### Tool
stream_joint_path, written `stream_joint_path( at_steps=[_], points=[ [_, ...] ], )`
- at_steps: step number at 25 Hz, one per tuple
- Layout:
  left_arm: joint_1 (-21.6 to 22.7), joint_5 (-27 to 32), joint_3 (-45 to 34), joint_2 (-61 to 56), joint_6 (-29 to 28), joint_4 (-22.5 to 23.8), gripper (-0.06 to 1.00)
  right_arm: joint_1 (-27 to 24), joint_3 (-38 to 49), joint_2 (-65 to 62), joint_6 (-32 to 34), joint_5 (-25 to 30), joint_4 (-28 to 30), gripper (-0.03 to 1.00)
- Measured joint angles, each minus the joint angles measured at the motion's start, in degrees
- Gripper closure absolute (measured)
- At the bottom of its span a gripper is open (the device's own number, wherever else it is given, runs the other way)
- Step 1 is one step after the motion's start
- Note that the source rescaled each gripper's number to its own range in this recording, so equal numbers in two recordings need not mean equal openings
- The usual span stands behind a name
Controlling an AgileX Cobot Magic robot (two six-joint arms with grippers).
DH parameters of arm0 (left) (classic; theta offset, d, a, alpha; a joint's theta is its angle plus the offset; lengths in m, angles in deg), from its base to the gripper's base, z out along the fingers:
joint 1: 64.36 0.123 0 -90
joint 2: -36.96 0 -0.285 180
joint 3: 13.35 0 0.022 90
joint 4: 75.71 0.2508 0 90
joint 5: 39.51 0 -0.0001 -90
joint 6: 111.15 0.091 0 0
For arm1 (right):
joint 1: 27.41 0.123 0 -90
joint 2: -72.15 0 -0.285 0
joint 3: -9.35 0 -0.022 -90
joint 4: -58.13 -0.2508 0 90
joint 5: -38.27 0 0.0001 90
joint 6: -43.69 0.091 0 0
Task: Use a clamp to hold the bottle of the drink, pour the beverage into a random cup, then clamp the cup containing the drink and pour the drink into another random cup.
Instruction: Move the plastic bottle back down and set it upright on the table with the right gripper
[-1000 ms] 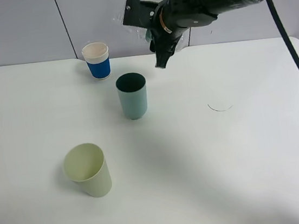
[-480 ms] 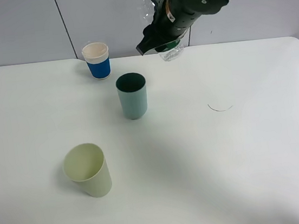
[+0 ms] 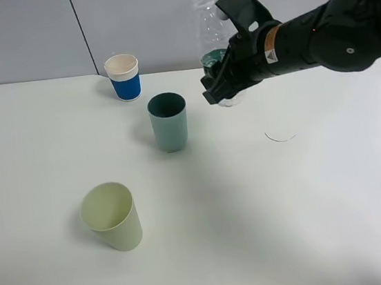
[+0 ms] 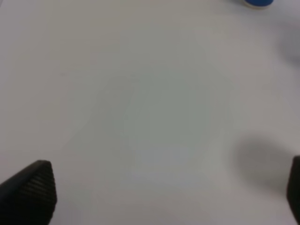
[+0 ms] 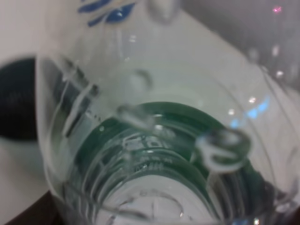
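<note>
**Right jaws clamped on bottle, left jaws wide open**

Right arm (image 3: 316,33): jaws clenched on the bottle (image 3: 207,22) around its lower body, at the green label band (image 3: 213,57). The bottle is off the table (image 3: 309,204) and roughly upright. Its open neck stands well above the jaws and its base pokes out just below them.

In the right wrist view the bottle (image 5: 154,140) fills the frame, with droplets on the inner wall (can't tell the liquid level).

The teal tumbler (image 3: 169,128) stands upright, below the right jaws and off to their left. It is near them but clearly apart, and shows as a dark patch (image 5: 16,98) beside the bottle in the wrist view.

The pale yellow-green tumbler (image 3: 117,224) is well apart from the jaws, further out the same way past the teal one.

The blue-sleeved cup (image 3: 126,86) is further left of the jaws.

Left jaws: released, spread wide, nothing between them. Only bare table (image 4: 150,117) lies ahead, with the blue-sleeved cup (image 4: 257,2) far beyond them.
</note>
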Motion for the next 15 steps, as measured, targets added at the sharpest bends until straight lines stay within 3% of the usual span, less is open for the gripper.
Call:
stream_joint_path(
  at_steps=[5, 9, 11, 15],
  points=[
    [0.0, 0.0, 0.0, 0.0, 0.0, 0.0, -0.06, -5.0, 7.6, -2.2, -0.8, -5.9, 0.0, 0.96],
    [0.0, 0.0, 0.0, 0.0, 0.0, 0.0, -0.06, -9.5, 13.6, -2.5, -3.2, -16.6, -1.6, 0.96],
    [0.0, 0.0, 0.0, 0.0, 0.0, 0.0, -0.06, -11.3, 15.6, -2.6, -6.2, -21.6, -5.8, 0.96],
    [0.0, 0.1, 0.0, 0.0, 0.0, 0.0, -0.06, -12.3, 18.0, -2.6, -15.1, -29.2, -19.9, 0.96]
  ],
)
